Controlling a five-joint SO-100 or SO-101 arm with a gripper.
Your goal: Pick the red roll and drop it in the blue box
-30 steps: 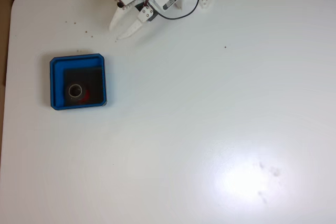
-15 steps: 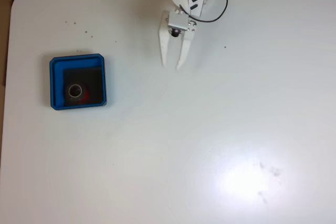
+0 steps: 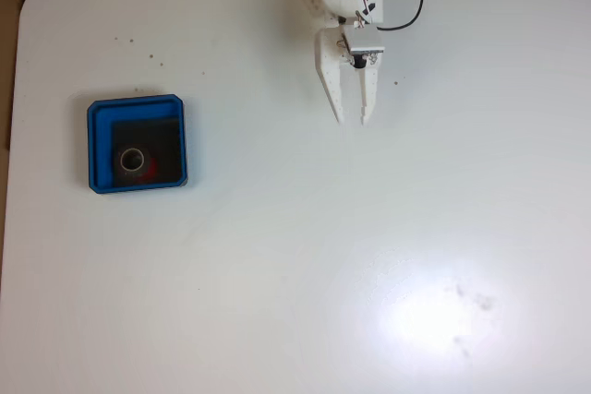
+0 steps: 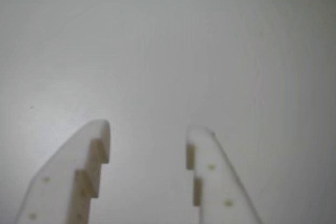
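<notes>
- Currently, red roll (image 3: pixel 135 161) sits inside blue box (image 3: pixel 137 145), left on white table (image 3: pixel 295 256).
- End effector (image 3: pixel 352 121) spread, empty, well apart; bare table between, scattered dark specks (image 3: pixel 138 51) nearby.

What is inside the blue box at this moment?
The red roll stands on the black floor of the blue box, ring top facing up, pale core showing. The floor patch beneath the roll is covered.

A white desk (image 3: pixel 305 256) with a rounded upper-left corner, seen from above in the fixed view, bearing a bright glare patch at lower right, scattered dark specks, and brown surroundings beyond its left edge.
</notes>
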